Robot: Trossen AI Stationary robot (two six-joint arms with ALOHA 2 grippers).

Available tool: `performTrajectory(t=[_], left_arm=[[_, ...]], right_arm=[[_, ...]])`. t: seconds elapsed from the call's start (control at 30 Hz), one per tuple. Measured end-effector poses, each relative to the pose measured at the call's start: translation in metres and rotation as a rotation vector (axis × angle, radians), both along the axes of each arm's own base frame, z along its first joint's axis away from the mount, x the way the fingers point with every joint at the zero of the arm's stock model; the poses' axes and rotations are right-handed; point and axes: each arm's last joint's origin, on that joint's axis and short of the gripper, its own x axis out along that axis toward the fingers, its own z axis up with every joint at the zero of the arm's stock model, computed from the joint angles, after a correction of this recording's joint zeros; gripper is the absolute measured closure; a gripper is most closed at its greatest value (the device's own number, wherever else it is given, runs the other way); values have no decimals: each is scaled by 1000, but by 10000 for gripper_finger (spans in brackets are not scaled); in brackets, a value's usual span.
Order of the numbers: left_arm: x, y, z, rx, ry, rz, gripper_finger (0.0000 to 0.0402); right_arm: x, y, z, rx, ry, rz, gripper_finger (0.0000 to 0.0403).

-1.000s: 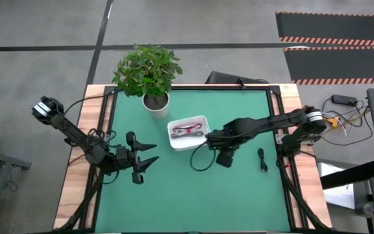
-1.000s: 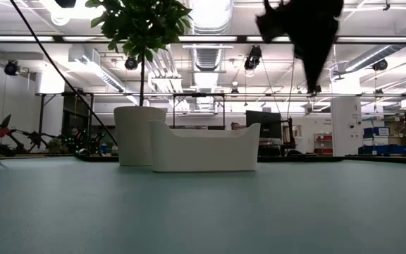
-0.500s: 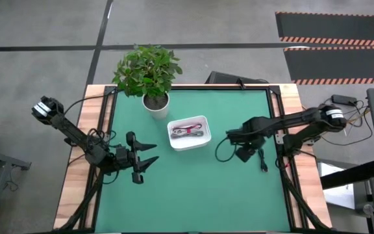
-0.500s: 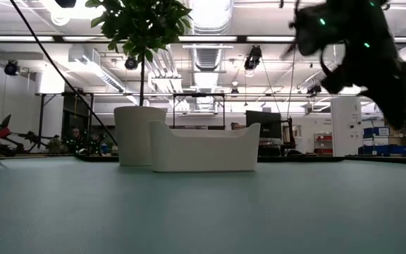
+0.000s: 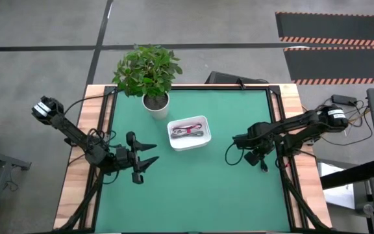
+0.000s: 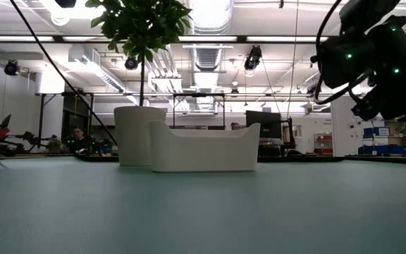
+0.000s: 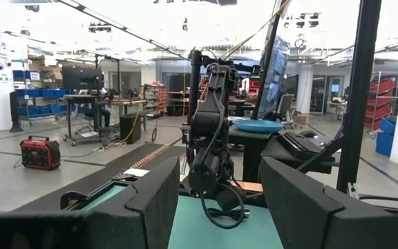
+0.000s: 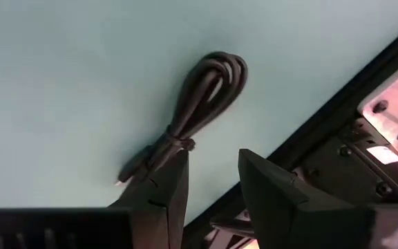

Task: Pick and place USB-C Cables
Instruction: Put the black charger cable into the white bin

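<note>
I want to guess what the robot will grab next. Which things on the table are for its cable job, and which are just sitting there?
For the job:
- dark cable bundle lying on the mat under the open right gripper
- white tray holding a red and a grey cable

Just sitting there:
- potted plant
- left gripper, open, waiting

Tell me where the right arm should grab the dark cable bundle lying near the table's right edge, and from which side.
Grip the dark cable bundle at its narrow middle, near the tie, probably from straight above with the jaws across its width. It lies flat and long on the green mat; the looped end is fatter. The right gripper is open beside its plug end.
</note>
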Motion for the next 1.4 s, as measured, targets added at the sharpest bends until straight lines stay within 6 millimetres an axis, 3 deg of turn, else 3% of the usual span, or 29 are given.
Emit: performTrajectory(t=[0.33,0.53,0.97,1.13,1.4], left_arm=[[0,0,-1,5,6,0,214],[0,0,-1,5,6,0,214],[0,0,-1,10,12,1,214],[0,0,-1,10,12,1,214],[0,0,-1,10,12,1,214]], right_arm=[[6,1,-3,10,-58,-66,283],[6,1,-6,-10,-63,-99,261],[4,1,-31,-9,-56,-101,231],[6,2,-31,2,-70,-101,262],[7,2,-31,12,-94,-92,351]])
